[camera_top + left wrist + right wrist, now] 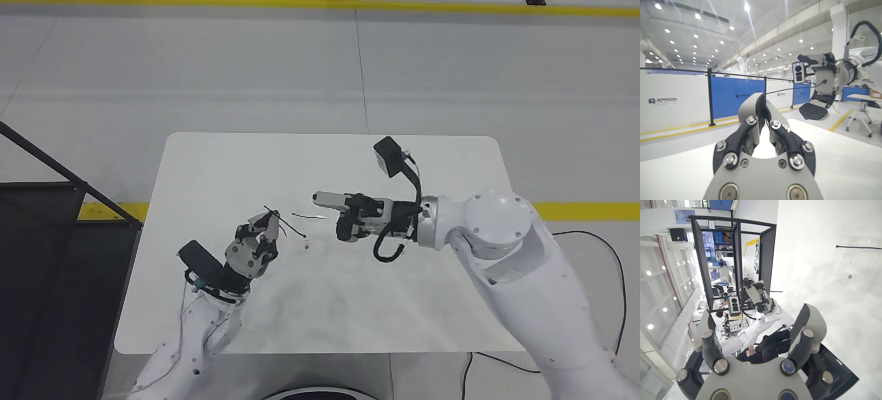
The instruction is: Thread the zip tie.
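- White rounded-corner tabletop (420,300) on a pale factory floor with yellow lines; fenced work cells stand behind.
- Left gripper (763,100) hangs over the tabletop toward the near-left corner. Its grey fingers are pressed together on a thin black plastic zip tie (775,291), whose free length pokes out toward the other arm.
- Right gripper (335,212) hovers above the middle of the tabletop, facing the left one, its fingers spread wide with nothing between them.
- Second black zip tie (855,247) lies flat and straight on the tabletop near the middle, close under the right gripper as seen from above.
- Which end of the held tie carries the head is too small to tell.
- Risk, as I judge it: the free length is thin and springy, so a slightly off closure by the right gripper could flick it aside or bend it away from the slot.
- Another risk: the loose tie lies so near that the right gripper could pick the wrong strip.
- Room: both grippers sit well in from the far and right edges, so drawing apart that way looks easy. The left gripper has less margin toward the near and left edges.
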Tool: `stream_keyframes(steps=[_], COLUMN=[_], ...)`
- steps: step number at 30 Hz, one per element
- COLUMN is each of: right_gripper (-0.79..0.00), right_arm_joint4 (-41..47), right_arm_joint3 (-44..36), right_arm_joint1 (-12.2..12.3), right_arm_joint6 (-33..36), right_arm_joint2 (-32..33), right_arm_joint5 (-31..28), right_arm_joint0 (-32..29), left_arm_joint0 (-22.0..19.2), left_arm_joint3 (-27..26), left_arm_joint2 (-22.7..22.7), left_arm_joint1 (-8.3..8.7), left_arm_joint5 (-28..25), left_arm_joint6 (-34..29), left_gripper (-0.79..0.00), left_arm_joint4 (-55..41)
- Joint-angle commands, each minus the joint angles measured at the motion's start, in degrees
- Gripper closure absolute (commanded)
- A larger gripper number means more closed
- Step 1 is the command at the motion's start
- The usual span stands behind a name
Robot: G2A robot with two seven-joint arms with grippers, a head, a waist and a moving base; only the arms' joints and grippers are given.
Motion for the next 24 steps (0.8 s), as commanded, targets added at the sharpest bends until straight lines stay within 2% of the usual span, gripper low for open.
stream_keyframes(steps=[1,11,15,21,23,24], right_gripper=[-0.785,-0.785,-0.785,-0.785,-0.785,-0.785], right_arm_joint4=[0.0,0.0,-0.1,-2.5,-4.7,-4.7], right_arm_joint3=[0.0,-0.1,-1.2,-2.1,-2.3,-2.3], right_arm_joint1=[0.0,0.0,0.1,0.7,0.7,0.7], right_arm_joint6=[0.0,-0.3,-0.8,-1.6,-6.4,-6.4], right_arm_joint2=[0.0,0.0,0.7,3.1,3.6,3.6], right_arm_joint5=[0.0,-0.2,-8.7,-29.6,-32.7,-32.7], right_arm_joint0=[0.0,-0.1,-2.8,-10.7,-13.3,-13.3], left_arm_joint0=[0.0,0.1,0.4,1.2,1.3,1.4], left_arm_joint3=[-0.1,-0.8,-2.7,-5.1,-5.7,-5.7], left_arm_joint2=[-0.1,0.2,1.4,3.0,3.5,3.6], left_arm_joint1=[0.01,-0.11,-0.67,-1.3,-1.52,-1.54], left_arm_joint5=[-0.1,0.3,-0.8,-4.1,-3.4,-3.4], left_arm_joint6=[-0.1,-1.4,-3.2,-5.9,-5.7,-5.6], left_gripper=[0.0,0.0,0.0,0.0,0.0,0.0], left_arm_joint4=[0.0,-1.2,-9.1,-19.9,-20.6,-20.5])
